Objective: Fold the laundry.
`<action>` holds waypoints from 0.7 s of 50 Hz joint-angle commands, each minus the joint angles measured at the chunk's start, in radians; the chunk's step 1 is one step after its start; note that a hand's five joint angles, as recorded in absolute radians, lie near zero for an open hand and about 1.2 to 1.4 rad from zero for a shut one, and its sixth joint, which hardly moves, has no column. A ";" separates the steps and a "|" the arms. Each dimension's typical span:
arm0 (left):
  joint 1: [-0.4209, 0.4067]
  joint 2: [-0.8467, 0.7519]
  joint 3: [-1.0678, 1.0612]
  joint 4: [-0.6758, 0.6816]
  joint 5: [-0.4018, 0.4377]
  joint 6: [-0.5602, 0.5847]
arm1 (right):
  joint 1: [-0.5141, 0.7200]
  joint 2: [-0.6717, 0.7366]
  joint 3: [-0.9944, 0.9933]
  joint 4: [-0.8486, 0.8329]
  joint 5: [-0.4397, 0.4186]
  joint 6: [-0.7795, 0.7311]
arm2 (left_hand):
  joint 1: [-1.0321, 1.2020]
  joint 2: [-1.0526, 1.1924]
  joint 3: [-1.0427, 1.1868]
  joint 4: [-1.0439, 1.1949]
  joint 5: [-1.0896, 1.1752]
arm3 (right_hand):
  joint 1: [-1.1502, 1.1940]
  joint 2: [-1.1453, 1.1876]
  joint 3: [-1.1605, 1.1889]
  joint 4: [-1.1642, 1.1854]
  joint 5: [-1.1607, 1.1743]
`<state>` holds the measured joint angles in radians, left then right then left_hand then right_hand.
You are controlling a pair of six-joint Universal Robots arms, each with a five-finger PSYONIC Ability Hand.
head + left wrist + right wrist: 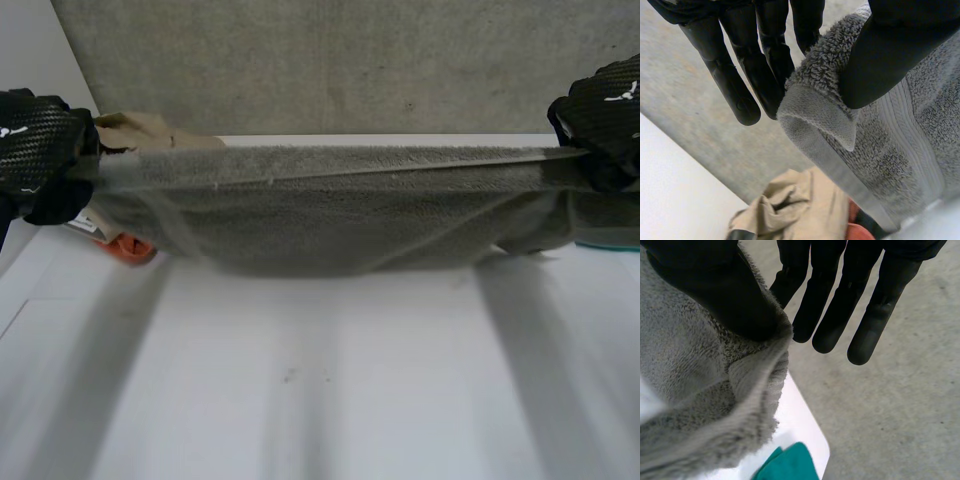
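Note:
A grey towel [340, 205] hangs stretched between my two hands above the far part of the white table [320, 380]. My left hand [40, 150] holds the towel's left top corner. In the left wrist view its thumb [890, 55] pins the grey towel's corner [820, 115] against the straight fingers [740, 75]. My right hand [605, 115] holds the right top corner. In the right wrist view its thumb [720, 290] presses the towel's corner [715, 390] against the fingers [830, 305].
A beige cloth [150, 130] and an orange item [130, 248] lie behind the towel at the far left; the beige cloth [790, 210] lies below my left hand. A teal cloth [610, 240] lies at the far right, seen as the teal cloth [787, 465]. A grey wall [330, 60] stands behind.

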<state>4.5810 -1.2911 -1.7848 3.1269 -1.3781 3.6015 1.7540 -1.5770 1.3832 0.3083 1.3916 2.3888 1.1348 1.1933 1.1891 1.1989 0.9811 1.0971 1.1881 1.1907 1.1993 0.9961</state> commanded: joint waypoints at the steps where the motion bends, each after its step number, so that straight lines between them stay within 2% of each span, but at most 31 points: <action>1: -0.002 -0.146 0.027 -0.074 0.022 0.002 | -0.021 0.118 -0.033 0.152 -0.022 -0.111 | 0.261 0.203 0.207 0.197 0.241 | 0.299 0.208 0.206 0.197 0.226; 5: -0.011 -0.315 0.076 -0.035 0.017 0.003 | -0.021 0.245 -0.068 0.144 -0.006 -0.112 | 0.261 0.203 0.207 0.197 0.241 | 0.299 0.208 0.206 0.197 0.226; 6: -0.020 -0.400 0.120 -0.007 0.013 0.005 | -0.019 0.265 -0.081 0.138 -0.002 -0.111 | 0.261 0.203 0.207 0.197 0.241 | 0.299 0.208 0.206 0.197 0.226; 9: -0.054 -0.519 0.215 0.019 0.004 0.006 | -0.013 0.346 -0.134 0.088 0.015 -0.096 | 0.261 0.203 0.207 0.197 0.241 | 0.299 0.208 0.206 0.197 0.226; 13: -0.111 -0.657 0.439 0.051 -0.065 0.003 | -0.013 0.423 -0.246 -0.047 0.064 -0.051 | 0.261 0.203 0.207 0.197 0.241 | 0.299 0.208 0.206 0.197 0.226; 14: -0.122 -0.692 0.544 0.074 -0.108 -0.003 | -0.013 0.431 -0.274 -0.084 0.078 -0.039 | 0.261 0.203 0.207 0.197 0.241 | 0.299 0.208 0.206 0.197 0.226; 17: -0.128 -0.721 0.691 0.142 -0.163 -0.012 | -0.011 0.439 -0.364 -0.288 0.128 0.030 | 0.261 0.203 0.207 0.197 0.241 | 0.299 0.208 0.206 0.197 0.226; 18: -0.137 -0.726 0.764 0.215 -0.191 -0.026 | -0.013 0.436 -0.377 -0.352 0.139 0.050 | 0.261 0.203 0.207 0.197 0.241 | 0.299 0.208 0.206 0.197 0.226; 20: -0.140 -0.725 0.810 0.303 -0.211 -0.044 | -0.013 0.422 -0.389 -0.549 0.150 0.094 | 0.261 0.203 0.207 0.197 0.241 | 0.299 0.208 0.206 0.197 0.226; 21: -0.140 -0.720 0.833 0.385 -0.229 -0.067 | -0.013 0.413 -0.388 -0.605 0.152 0.105 | 0.261 0.203 0.207 0.197 0.241 | 0.299 0.208 0.206 0.197 0.226; 24: -0.145 -0.709 0.838 0.487 -0.239 -0.087 | -0.013 0.371 -0.368 -0.741 0.153 0.119 | 0.261 0.203 0.207 0.197 0.241 | 0.299 0.208 0.206 0.197 0.226; 28: -0.157 -0.686 0.808 0.495 -0.239 -0.096 | -0.011 0.361 -0.348 -0.724 0.123 0.127 | 0.261 0.203 0.207 0.197 0.241 | 0.299 0.208 0.206 0.197 0.226; 35: -0.162 -0.668 0.622 0.469 -0.236 -0.099 | -0.013 0.356 -0.259 -0.681 0.063 0.130 | 0.261 0.203 0.207 0.197 0.241 | 0.299 0.208 0.206 0.197 0.226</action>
<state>4.4214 -1.9766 -1.0115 3.6234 -1.6219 3.5030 1.7418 -1.2178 1.0505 -0.4293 1.5019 2.5226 1.1348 1.1969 1.1926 1.1997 0.9910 1.0971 1.1881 1.1908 1.1994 0.9961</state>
